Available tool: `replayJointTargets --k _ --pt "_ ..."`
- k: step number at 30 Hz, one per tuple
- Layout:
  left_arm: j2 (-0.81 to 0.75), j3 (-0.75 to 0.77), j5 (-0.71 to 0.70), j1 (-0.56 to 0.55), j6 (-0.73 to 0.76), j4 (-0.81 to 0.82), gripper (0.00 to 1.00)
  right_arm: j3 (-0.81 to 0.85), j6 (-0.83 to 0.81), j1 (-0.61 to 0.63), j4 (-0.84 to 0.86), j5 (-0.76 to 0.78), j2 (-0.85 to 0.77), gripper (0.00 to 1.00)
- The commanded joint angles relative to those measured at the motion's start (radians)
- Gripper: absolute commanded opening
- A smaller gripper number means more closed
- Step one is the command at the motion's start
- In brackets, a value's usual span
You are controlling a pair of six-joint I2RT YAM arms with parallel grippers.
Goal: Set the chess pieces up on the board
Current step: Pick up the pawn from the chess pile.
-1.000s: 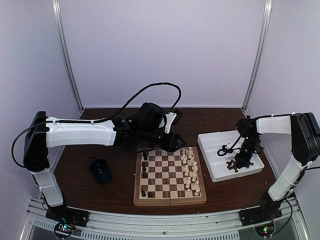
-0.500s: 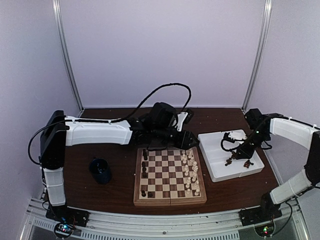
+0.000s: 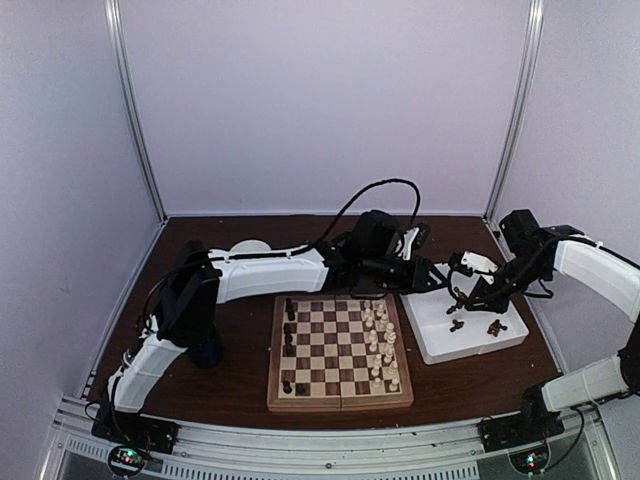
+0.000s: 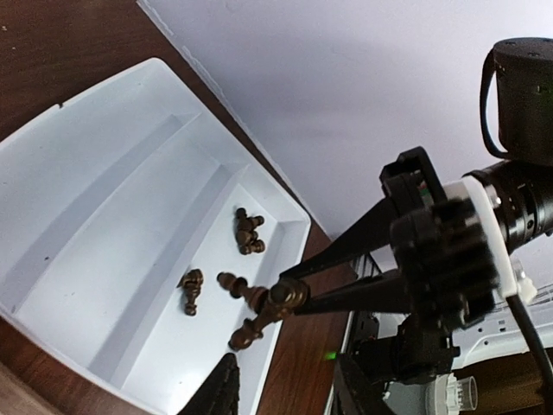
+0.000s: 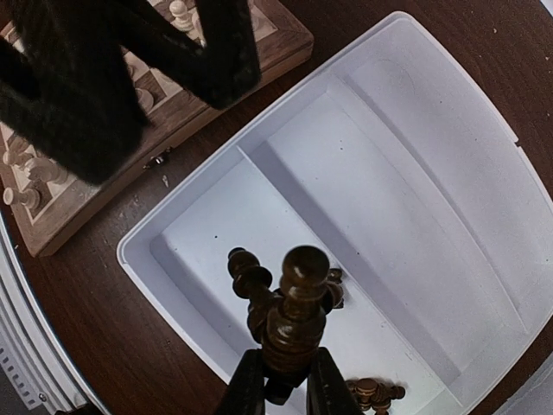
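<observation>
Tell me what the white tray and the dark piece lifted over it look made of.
White tray: likely plastic, smooth matte, moulded rounded corners and divider. Dark piece: apparently turned wood, glossy brown, highlight on its rounded head.

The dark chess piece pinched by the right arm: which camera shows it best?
Right wrist view: the dark chess piece fills the centre, clamped in the right end effector. The left wrist view shows it smaller, from the side, above the white tray. The top view shows only a speck.
</observation>
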Motion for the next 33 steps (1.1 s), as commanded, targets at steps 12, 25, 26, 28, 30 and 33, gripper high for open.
replayJointTargets --k 12,25,26,28,30,33 --pt "0.185 0.277 0.086 -0.037 -0.139 -0.022 0.35 0.014 0.004 -0.005 -0.025 -0.103 -0.041 0.09" --pt "0.204 0.287 0.026 -0.035 -0.177 0.002 0.33 0.009 -0.024 -0.004 -0.067 -0.115 -0.064 0.10" --pt "0.204 0.286 0.023 -0.035 -0.179 0.006 0.31 0.009 -0.025 -0.004 -0.068 -0.114 -0.065 0.10" --pt "0.204 0.282 0.020 -0.035 -0.183 0.019 0.29 0.007 -0.027 -0.004 -0.073 -0.114 -0.065 0.11" --pt "0.205 0.281 0.021 -0.035 -0.185 0.021 0.28 0.005 -0.030 -0.004 -0.075 -0.114 -0.063 0.11" --pt "0.206 0.281 0.026 -0.035 -0.185 0.043 0.26 0.004 -0.033 -0.004 -0.078 -0.114 -0.063 0.11"
